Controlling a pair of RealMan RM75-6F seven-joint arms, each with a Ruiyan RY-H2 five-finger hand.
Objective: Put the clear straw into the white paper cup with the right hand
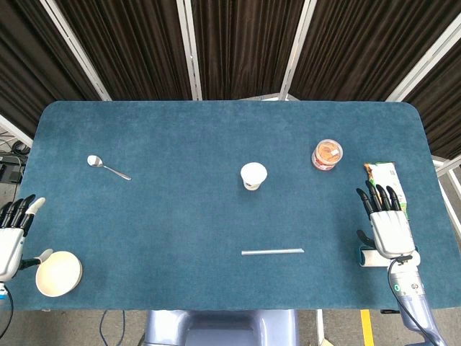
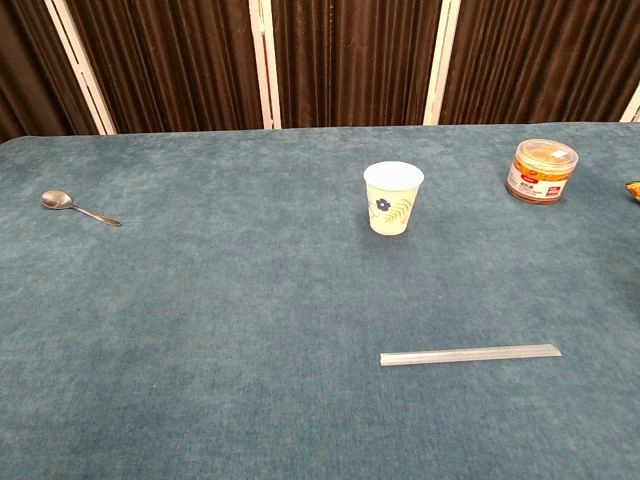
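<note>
Now, hand: the right hand (image 1: 387,225) hovers over the bench (image 1: 180,216), released, fingers apart.
Straw: the straw (image 1: 272,251) lies flat, to its left, well apart.
Cup: the cup (image 1: 253,175) stands upright beyond the straw.
Advice: pinch near the straw's closer end, tilt upright before lowering.

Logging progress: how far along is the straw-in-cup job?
Nothing done yet. The clear straw lies flat on the table, apart from the upright white paper cup. The right robot hand hovers open at the table edge, holding nothing. Grasping, lifting and inserting all remain.
</note>
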